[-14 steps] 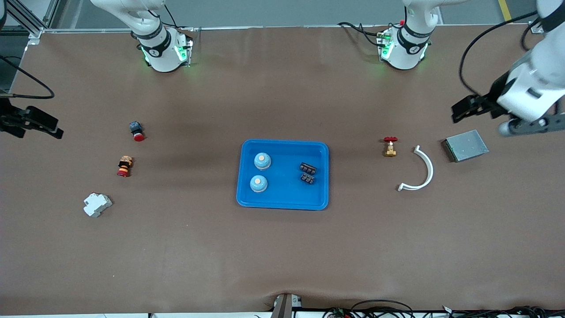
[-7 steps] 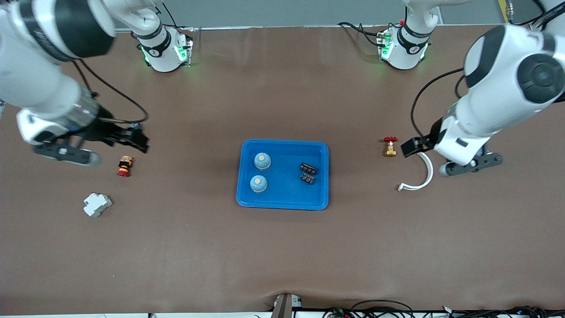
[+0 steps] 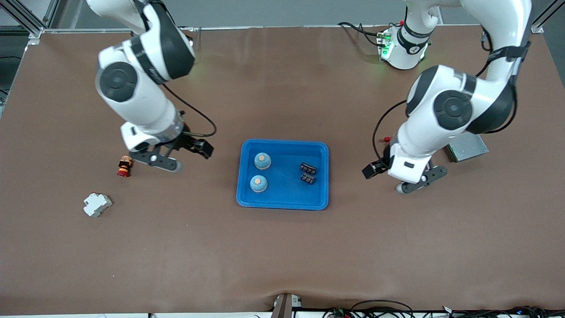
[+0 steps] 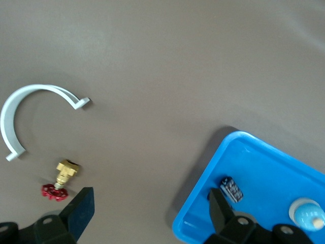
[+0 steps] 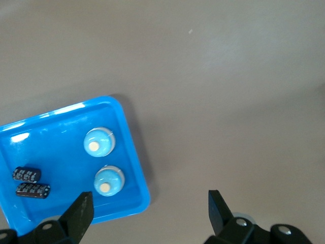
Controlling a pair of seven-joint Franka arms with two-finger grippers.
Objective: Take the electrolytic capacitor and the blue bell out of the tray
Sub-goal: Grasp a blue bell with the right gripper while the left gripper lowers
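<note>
From the front we see a brown table with a blue tray at its middle. In the tray sit two bells toward the right arm's end and two capacitors toward the left arm's end. The right gripper hangs over the table just beside the tray, jaws apart and empty. The left gripper hovers near the tray, also spread and empty.

In the left wrist view we see its fingers wide apart, a capacitor in the tray.

In the right wrist view we see its fingers apart over the table beside the tray.
</note>
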